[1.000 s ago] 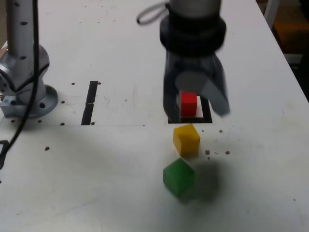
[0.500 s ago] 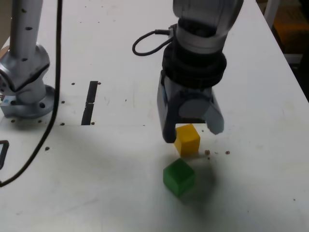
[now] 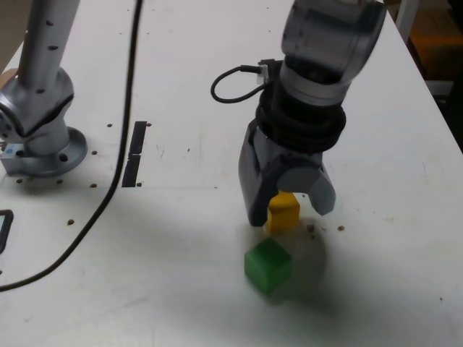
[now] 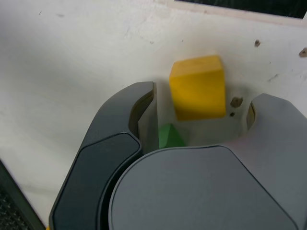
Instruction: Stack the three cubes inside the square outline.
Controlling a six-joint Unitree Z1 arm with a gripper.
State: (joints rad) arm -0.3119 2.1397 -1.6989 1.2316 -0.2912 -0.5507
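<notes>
The yellow cube [image 3: 283, 212] rests on the white table, with my gripper [image 3: 289, 212] lowered over it. Its jaws stand open on either side of the cube. In the wrist view the yellow cube [image 4: 197, 86] lies between the two fingers of my gripper [image 4: 201, 98], with a gap on each side. The green cube [image 3: 268, 265] sits just in front of the yellow one, free of the gripper, and a corner of that green cube [image 4: 169, 136] shows under the wrist. My gripper body hides the red cube and the square outline.
The arm's grey base [image 3: 40, 137] is bolted at the exterior view's left, and a black cable [image 3: 108, 191] hangs down from above across the table. A straight black tape strip [image 3: 135, 153] lies near the base. The table edge [image 3: 441, 108] runs along the exterior view's right.
My gripper has dropped around the yellow cube. It now hides the red cube and the outline.
</notes>
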